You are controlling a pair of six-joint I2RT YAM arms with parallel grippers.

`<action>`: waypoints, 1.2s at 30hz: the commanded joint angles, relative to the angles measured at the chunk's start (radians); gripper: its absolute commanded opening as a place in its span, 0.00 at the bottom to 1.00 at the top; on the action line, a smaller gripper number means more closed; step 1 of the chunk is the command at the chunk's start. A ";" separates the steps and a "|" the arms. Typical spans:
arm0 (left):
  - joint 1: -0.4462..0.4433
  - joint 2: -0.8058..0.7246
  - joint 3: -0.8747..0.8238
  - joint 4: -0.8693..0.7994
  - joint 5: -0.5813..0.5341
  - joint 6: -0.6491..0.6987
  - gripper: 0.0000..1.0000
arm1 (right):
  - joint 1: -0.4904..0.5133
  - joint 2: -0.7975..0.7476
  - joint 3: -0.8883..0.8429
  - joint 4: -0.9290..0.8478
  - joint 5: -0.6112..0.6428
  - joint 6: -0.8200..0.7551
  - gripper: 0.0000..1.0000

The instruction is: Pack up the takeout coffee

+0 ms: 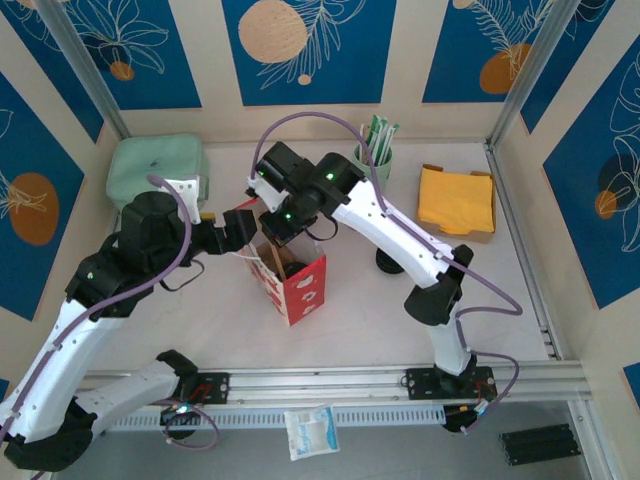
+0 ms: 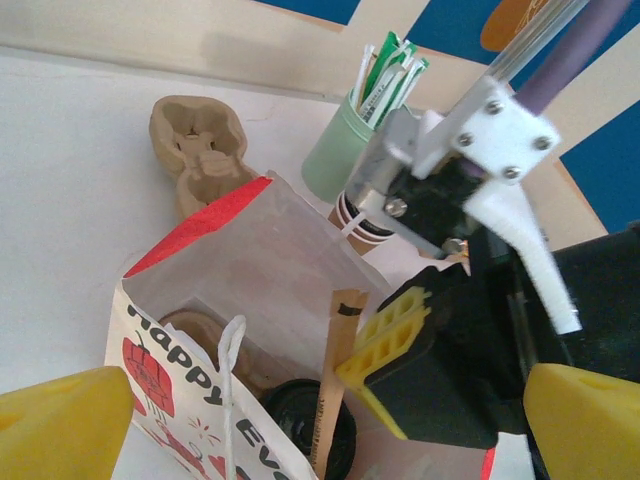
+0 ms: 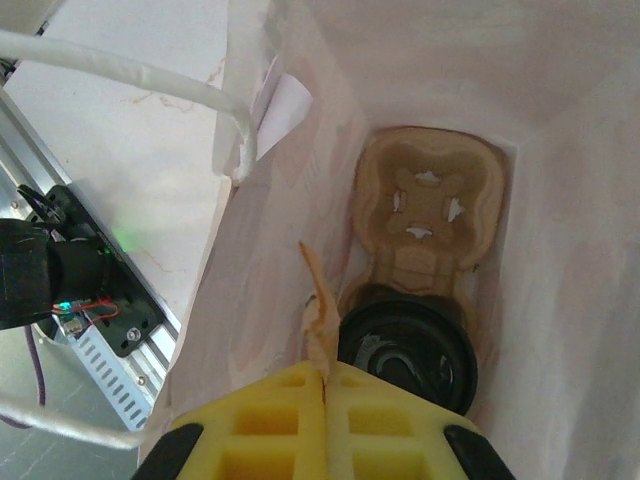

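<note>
The takeout coffee stands inside the red-and-white paper bag [image 1: 300, 285]; its round black lid [image 3: 405, 352] shows at the bag's bottom, seated in a brown cardboard cup carrier [image 3: 432, 200]. The lid [image 2: 295, 425] is also seen through the bag's mouth [image 2: 215, 225] in the left wrist view. My right gripper [image 3: 327, 385] reaches down into the bag, shut on a thin brown paper stick packet [image 3: 320, 305] just beside the lid. That packet [image 2: 335, 370] hangs upright from the right gripper's yellow fingers [image 2: 390, 340]. My left gripper [image 2: 330, 415] is open, hovering at the bag's left rim with a finger on each side.
A mint-green cup of sachets [image 1: 374, 152] stands at the back, with a stack of banded cups [image 2: 355, 215] next to it. Yellow napkins [image 1: 457, 200] lie at the back right, a green pouch [image 1: 157, 170] at the back left. A spare cardboard carrier [image 2: 200, 140] lies behind the bag.
</note>
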 commanded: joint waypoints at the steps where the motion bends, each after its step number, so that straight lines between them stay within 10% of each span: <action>1: 0.001 0.001 0.001 0.026 -0.013 -0.004 1.00 | 0.011 0.030 0.028 -0.002 -0.039 -0.015 0.00; 13: 0.004 0.007 0.014 0.034 -0.015 -0.001 1.00 | 0.012 0.069 0.034 0.004 -0.041 -0.021 0.28; 36: 0.006 0.042 0.091 0.030 0.005 0.018 0.99 | 0.002 -0.106 0.061 -0.025 0.085 -0.023 0.50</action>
